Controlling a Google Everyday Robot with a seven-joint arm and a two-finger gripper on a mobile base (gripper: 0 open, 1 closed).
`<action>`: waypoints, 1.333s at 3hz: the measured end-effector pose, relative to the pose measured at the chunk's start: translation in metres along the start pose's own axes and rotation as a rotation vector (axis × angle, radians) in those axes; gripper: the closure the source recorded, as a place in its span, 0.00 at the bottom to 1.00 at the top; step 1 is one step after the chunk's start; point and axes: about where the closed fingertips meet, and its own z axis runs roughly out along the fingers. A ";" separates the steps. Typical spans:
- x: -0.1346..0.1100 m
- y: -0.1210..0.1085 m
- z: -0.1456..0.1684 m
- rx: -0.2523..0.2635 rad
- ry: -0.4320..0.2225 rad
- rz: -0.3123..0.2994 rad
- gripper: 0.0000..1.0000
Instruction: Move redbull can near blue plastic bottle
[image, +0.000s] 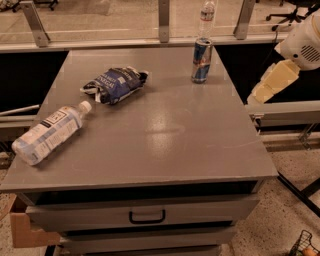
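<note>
The redbull can (201, 60) stands upright near the far right corner of the grey table (165, 145). The blue plastic bottle (49, 132) lies on its side at the table's left edge, white cap pointing toward the middle. My gripper (271, 83), cream-coloured, hangs from the white arm (304, 41) off the table's right side, to the right of the can and slightly nearer than it, and it holds nothing.
A crinkled dark-blue snack bag (116, 84) lies between the bottle and the can. A small clear bottle (207, 17) stands just behind the can. A drawer handle (147, 216) is on the table's front.
</note>
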 end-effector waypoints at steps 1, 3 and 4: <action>-0.002 -0.001 0.002 -0.002 -0.010 0.000 0.00; -0.035 -0.020 0.036 -0.040 -0.142 -0.005 0.00; -0.064 -0.030 0.065 -0.040 -0.196 -0.020 0.00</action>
